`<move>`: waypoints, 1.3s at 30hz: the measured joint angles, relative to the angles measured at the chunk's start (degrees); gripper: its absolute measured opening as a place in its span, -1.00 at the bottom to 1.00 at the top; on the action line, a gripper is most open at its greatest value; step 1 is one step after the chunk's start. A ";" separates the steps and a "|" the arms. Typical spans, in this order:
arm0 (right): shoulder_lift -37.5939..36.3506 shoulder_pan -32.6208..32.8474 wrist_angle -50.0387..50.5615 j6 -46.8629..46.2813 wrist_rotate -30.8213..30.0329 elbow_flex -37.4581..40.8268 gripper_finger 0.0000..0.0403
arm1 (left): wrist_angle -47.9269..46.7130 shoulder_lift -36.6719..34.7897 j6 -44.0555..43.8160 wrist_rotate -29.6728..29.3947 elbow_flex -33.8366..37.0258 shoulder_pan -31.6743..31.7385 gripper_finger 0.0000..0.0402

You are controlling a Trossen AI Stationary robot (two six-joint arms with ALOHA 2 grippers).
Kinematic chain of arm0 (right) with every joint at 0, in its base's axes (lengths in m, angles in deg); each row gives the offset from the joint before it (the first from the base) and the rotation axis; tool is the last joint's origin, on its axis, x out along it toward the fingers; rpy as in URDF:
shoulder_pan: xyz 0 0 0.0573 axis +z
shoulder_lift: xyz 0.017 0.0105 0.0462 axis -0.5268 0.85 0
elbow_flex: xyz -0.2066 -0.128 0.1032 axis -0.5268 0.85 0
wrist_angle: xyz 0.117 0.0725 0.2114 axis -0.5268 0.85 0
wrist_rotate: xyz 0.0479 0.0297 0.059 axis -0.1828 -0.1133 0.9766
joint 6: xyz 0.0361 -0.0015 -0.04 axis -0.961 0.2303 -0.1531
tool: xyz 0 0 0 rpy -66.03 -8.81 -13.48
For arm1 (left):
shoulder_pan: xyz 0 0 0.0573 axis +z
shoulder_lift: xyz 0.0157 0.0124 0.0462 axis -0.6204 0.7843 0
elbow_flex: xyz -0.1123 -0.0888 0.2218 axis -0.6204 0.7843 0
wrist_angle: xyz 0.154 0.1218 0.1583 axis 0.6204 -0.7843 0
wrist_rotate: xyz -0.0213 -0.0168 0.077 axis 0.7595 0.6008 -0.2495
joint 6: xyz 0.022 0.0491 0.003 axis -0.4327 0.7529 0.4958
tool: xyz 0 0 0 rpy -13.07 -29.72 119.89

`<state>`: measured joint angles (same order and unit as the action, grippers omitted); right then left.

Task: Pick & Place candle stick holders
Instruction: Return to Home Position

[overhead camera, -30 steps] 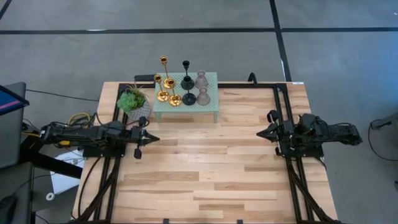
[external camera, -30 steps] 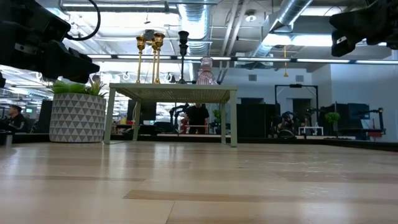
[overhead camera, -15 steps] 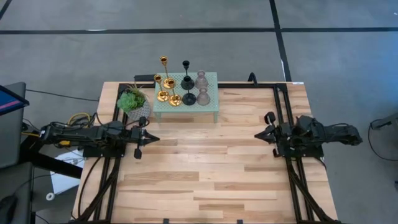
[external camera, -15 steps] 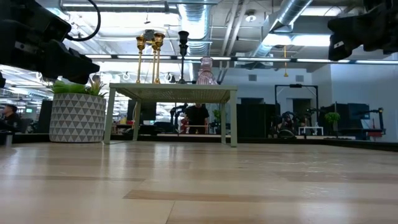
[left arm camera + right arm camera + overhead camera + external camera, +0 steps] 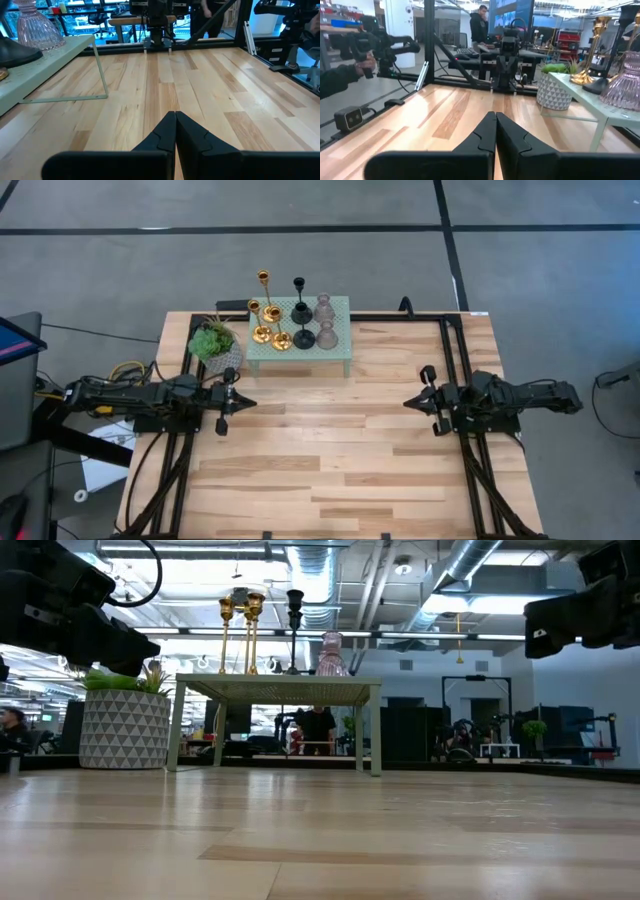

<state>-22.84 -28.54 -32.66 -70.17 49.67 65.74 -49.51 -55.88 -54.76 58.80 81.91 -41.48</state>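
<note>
table (image 5: 330, 450): light wood planks, black frame rails down both sides; carries the shelf and the plant.
left arm: lies low along the table's left side, pointing inward.
right arm: mirrors it on the right side, pointing inward toward the left arm.
shelf (image 5: 340, 345): mint-green, thin legs, stands at the table's far edge, left of centre; well apart from both grippers.
potted plant (image 5: 214, 343): green leaves in a white triangle-patterned pot, on the table just beside the shelf's left end.
left gripper (image 5: 248, 404): hovers above bare wood, near the plant on its nearer side; fingers (image 5: 162, 135) pressed together tip to tip, grasping nothing.
right gripper (image 5: 408, 402): hovers above bare wood across from the left one, well apart from it; fingers (image 5: 482, 132) clenched, nothing between them.
gold holders (image 5: 272, 313): three, upright, clustered on the shelf's left part.
black holders (image 5: 301, 313): two, upright, mid-shelf, one behind the other, between gold and pink.
pink glass holders (image 5: 323, 310): two, squat, upright, one behind the other, just beside the black pair on its right.
</note>
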 joint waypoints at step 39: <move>0.17 -0.04 0.38 -1.69 -0.61 0.11 -1.00 | 0.59 0.00 -0.20 -0.02 0.00 0.02 -0.96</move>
<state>-22.67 -28.59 -32.28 -71.86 49.06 65.84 -48.92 -55.88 -54.95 58.78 81.91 -41.46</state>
